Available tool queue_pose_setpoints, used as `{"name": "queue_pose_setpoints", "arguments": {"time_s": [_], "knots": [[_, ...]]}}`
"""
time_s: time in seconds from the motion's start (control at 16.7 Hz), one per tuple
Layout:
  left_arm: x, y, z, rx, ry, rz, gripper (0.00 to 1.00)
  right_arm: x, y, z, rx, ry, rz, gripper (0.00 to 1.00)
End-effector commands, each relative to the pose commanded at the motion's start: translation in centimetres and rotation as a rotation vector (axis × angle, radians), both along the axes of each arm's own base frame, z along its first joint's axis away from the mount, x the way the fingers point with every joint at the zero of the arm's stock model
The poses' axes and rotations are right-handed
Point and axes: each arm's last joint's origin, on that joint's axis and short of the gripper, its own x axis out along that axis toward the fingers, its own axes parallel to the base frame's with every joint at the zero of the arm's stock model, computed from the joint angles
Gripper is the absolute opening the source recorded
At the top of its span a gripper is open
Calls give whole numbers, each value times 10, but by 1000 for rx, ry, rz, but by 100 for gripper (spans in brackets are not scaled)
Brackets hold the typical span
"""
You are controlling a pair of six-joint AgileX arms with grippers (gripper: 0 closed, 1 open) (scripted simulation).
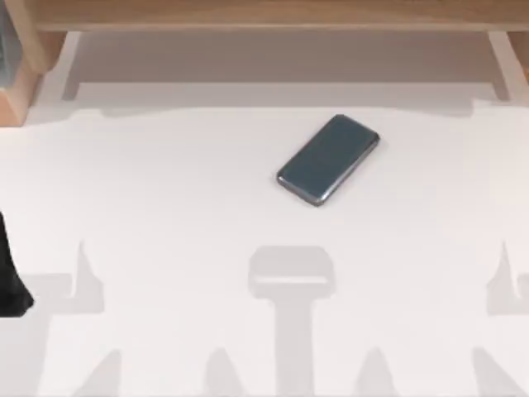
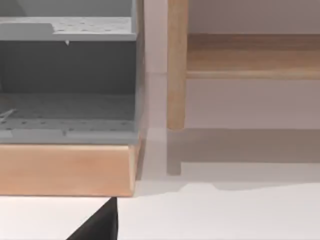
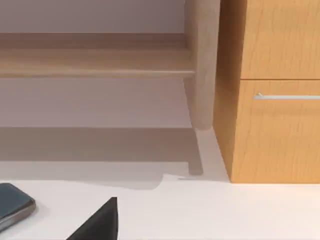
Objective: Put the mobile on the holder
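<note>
White table: glossy blue-grey mobile, diagonal.

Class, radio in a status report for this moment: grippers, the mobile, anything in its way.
Left arm parked at table's left edge. Mobile flat on the white table, lying diagonally, right of centre, untouched. Nothing around it.

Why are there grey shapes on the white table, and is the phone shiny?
Top view: soft grey shadows lie on the table, most at its near edge, one broad band under the wooden shelf; the phone has a dull sheen, no glare. Right wrist view: the phone's rim catches a little light.
</note>
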Motion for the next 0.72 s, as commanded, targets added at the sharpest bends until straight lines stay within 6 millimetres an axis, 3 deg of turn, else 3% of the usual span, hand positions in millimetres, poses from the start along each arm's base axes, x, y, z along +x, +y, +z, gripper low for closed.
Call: {"name": "queue_pose_setpoints", "arguments": {"time_s": [0.3, 0.48, 0.72], "knots": [[0, 0, 0, 0, 0, 0, 100, -1, 2, 12, 21, 10, 14, 100], [0, 0, 0, 0, 0, 0, 100, 0, 6, 42, 77, 52, 47, 100], [0, 0, 0, 0, 0, 0, 100, 13, 16, 102, 188, 171, 94, 100]]}}
